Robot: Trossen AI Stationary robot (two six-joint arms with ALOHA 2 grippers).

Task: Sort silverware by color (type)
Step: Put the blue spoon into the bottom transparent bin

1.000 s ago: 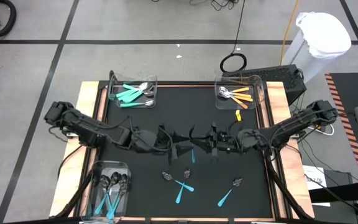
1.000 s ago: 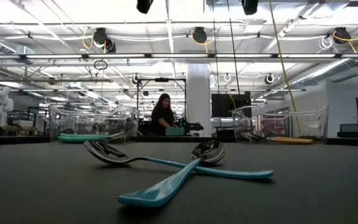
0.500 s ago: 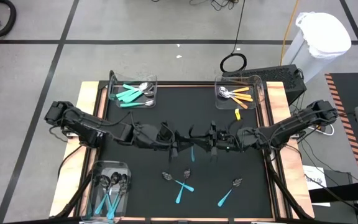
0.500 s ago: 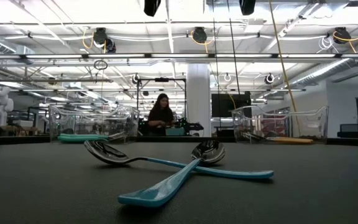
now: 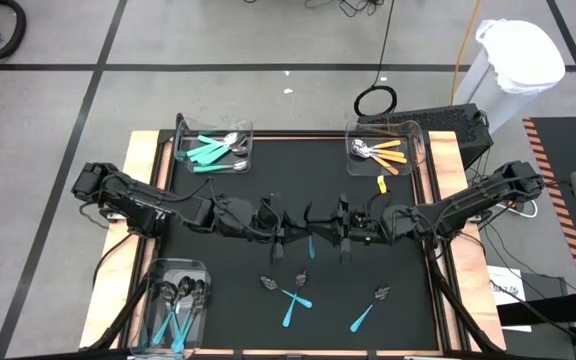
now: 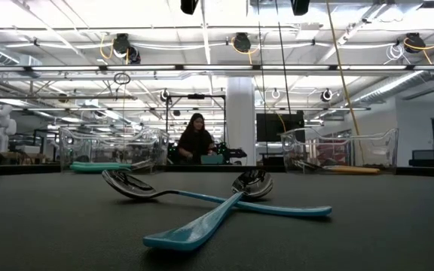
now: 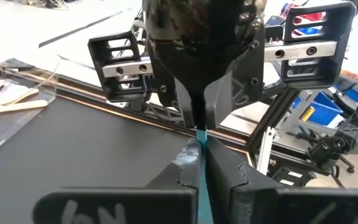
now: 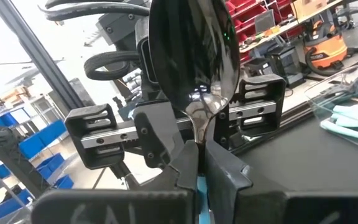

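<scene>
Over the middle of the black mat, my two grippers face each other, both shut on one teal-handled spoon point(image 5: 310, 247). My left gripper point(image 5: 293, 240) point(image 7: 201, 149) reaches in from the table's left, and my right gripper point(image 5: 333, 238) point(image 8: 197, 152) from its right. The spoon's dark shiny bowl point(image 8: 191, 50) point(image 7: 197, 37) stands out past the fingers in both wrist views. Two crossed teal spoons point(image 5: 290, 292) point(image 6: 224, 203) and a third teal piece point(image 5: 366, 310) lie on the mat nearer the front edge. My left gripper pinches the spoon's teal handle point(image 7: 201, 163) between its two fingers, which come in level from the table's left and lie across it. The spoon is clear of the mat. My right gripper pinches the spoon at its neck point(image 8: 196, 138), where the metal meets the teal handle, between its two fingers. They come in level from the table's right, across the spoon. The bowl stands out beyond the fingers, clear of the mat.
Three clear bins stand at the mat's corners: far left with teal pieces point(image 5: 213, 150), far right with orange-handled pieces point(image 5: 380, 152), near left with teal spoons point(image 5: 176, 305). A small yellow piece point(image 5: 383, 184) lies near the far right bin.
My left gripper has moved toward the table's right, up to the spoon held by my right gripper, and has shut on its teal handle. My right gripper and the spoon have stayed in place.
</scene>
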